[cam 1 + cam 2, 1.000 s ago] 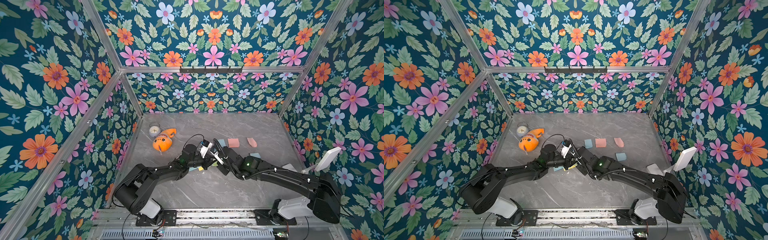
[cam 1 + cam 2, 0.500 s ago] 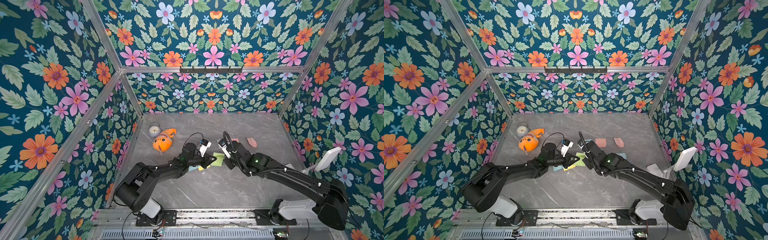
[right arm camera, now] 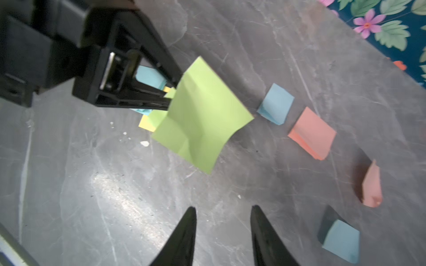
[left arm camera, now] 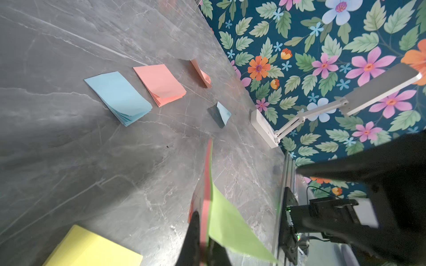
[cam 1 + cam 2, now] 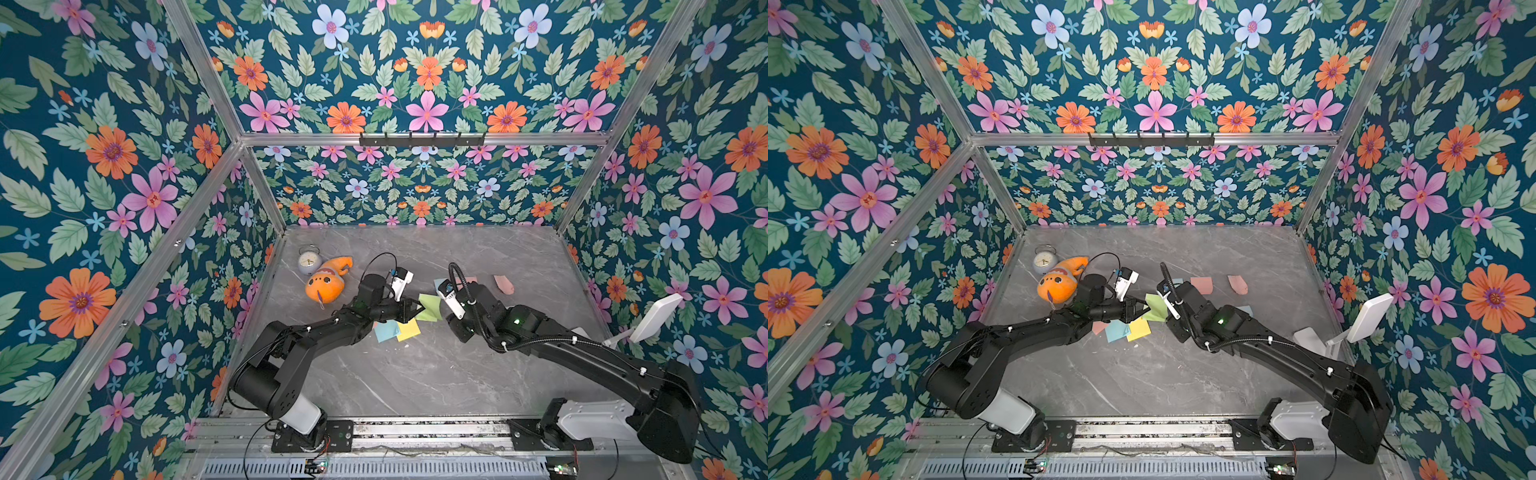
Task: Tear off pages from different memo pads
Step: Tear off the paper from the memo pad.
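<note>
Grey marble table (image 3: 92, 184), floral walls (image 3: 391, 30). My left gripper (image 3: 171, 93) pinches a green page (image 3: 200, 119) by its corner, lifted off the table. My right gripper (image 3: 223, 208) hangs half-open and empty nearby. I'd lay the page flat, clear of the blue pad (image 4: 117, 96), then release slowly.

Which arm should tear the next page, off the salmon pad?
Right. The right gripper has open, empty fingers, and the salmon memo pad lies nearer it; the left gripper is shut on the green page.
</note>
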`<move>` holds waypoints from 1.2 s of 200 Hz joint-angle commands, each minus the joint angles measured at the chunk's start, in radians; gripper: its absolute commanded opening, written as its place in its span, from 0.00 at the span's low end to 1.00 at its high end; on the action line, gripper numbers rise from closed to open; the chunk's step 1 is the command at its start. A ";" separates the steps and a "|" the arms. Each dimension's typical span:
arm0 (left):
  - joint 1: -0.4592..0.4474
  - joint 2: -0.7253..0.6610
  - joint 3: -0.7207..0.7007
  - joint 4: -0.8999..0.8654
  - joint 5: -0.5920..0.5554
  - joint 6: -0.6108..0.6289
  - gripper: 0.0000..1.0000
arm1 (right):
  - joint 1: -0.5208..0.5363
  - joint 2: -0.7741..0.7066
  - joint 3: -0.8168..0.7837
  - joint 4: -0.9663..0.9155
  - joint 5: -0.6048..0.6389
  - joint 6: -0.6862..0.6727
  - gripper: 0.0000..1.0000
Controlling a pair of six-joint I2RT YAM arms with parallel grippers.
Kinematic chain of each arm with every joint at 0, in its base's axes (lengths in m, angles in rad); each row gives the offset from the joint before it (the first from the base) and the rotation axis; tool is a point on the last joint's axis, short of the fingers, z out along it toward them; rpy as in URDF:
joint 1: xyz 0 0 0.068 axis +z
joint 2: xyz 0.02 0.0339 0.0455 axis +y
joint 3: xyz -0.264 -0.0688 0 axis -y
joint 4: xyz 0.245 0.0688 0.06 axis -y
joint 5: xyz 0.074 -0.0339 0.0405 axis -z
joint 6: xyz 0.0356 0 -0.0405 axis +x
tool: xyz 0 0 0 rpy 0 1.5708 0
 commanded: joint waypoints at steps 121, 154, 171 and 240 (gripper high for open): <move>-0.018 -0.003 -0.008 -0.017 0.042 -0.036 0.00 | -0.005 0.210 0.143 0.110 0.098 -0.056 0.05; -0.006 0.001 -0.010 -0.032 0.048 -0.020 0.00 | -0.059 0.155 0.118 0.073 0.099 -0.053 0.00; -0.005 0.002 -0.006 -0.032 0.048 -0.019 0.00 | -0.083 0.131 0.107 0.032 0.111 -0.046 0.00; 0.053 0.087 0.017 -0.002 0.005 -0.069 0.00 | -0.247 0.117 0.083 -0.249 0.134 0.306 0.00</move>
